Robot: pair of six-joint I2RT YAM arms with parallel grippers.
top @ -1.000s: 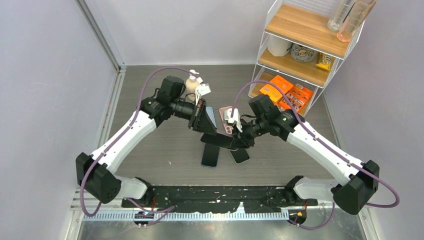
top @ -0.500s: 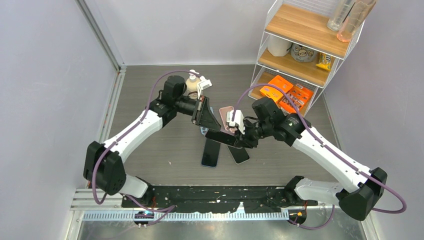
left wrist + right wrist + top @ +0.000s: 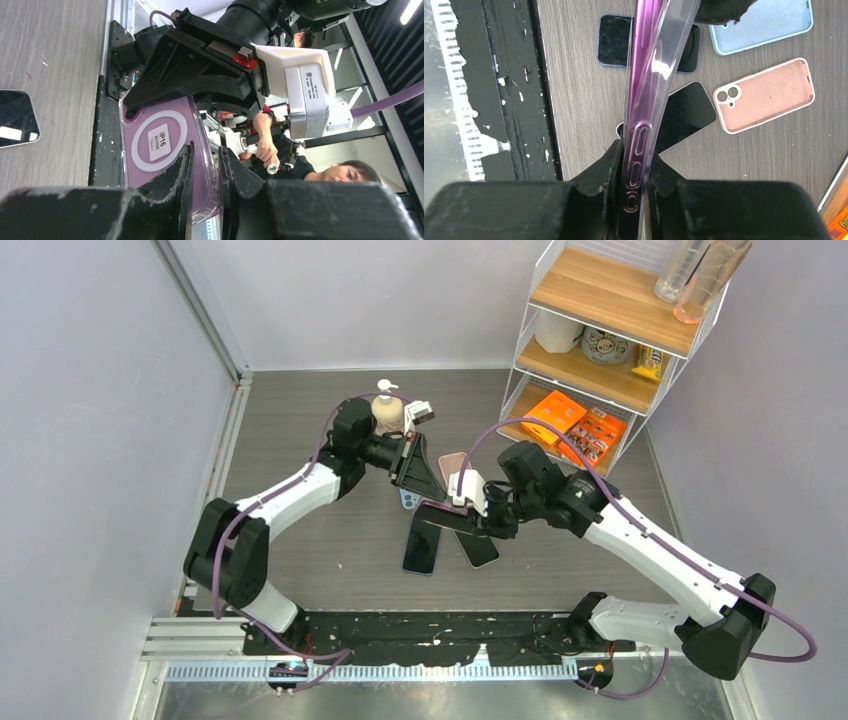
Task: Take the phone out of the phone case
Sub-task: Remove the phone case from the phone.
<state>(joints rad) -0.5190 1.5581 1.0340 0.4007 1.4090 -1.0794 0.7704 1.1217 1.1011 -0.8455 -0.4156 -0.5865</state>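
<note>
1. The left gripper is pressed together on one edge of the purple phone case, a finger on each face. In its wrist view the case rises from the fingers toward 11 o'clock.
2. The right gripper pinches the opposite end. In its own view the case stands edge-on between the fingers and runs from 6 o'clock up to 12 o'clock.
3. The case is held in the air between the two grippers, off the table. The phone still sits at least partly inside it.
4. From the top camera the grippers meet over the middle of the table, the left reaching in from 10 o'clock and the right from 3 o'clock. The case itself is mostly hidden by the dark phone there.
5. Only the left wrist view shows the case's flat back, with a white ring and a small label inside it. The right gripper's black body clamps the case at 12 o'clock.
6. Only the right wrist view shows the thin translucent side with its button bumps. It also shows the table below: a pink case at 3 o'clock of the held case, a light blue case at 1 o'clock, and two dark phones lying flat beneath.
7. Only the top view shows the soap bottle just behind the left wrist at 12 o'clock.
</note>
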